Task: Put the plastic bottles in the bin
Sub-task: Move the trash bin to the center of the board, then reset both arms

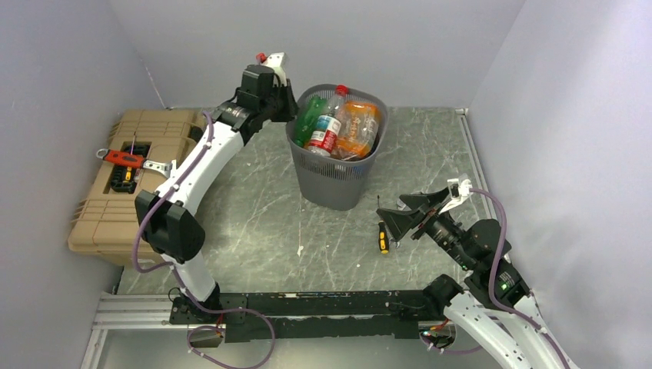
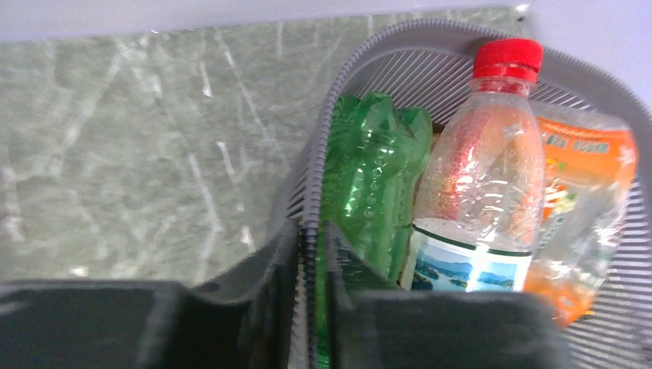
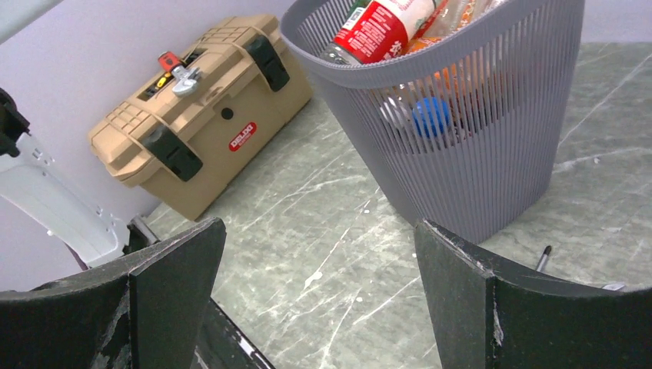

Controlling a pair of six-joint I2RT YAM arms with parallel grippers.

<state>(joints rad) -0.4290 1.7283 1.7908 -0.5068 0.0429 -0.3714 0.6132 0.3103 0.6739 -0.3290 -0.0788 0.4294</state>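
Opening the left fingers (image 1: pixel 291 108), empty, at the bin's left rim, one inside and one outside. Holding the right fingers (image 1: pixel 411 213) wide apart and empty, high over the bench (image 1: pixel 254 223) right of the bin, near a screwdriver (image 1: pixel 383 237). Finding no bottles on the bench, only in the bin: green (image 2: pixel 369 177) just beside the inner left finger, red-capped clear (image 2: pixel 480 177) next, orange (image 2: pixel 588 192) beyond, all roughly upright. Probably nothing left to pick up. Leaving the rim next calls for lifting straight up, clear of the green one.
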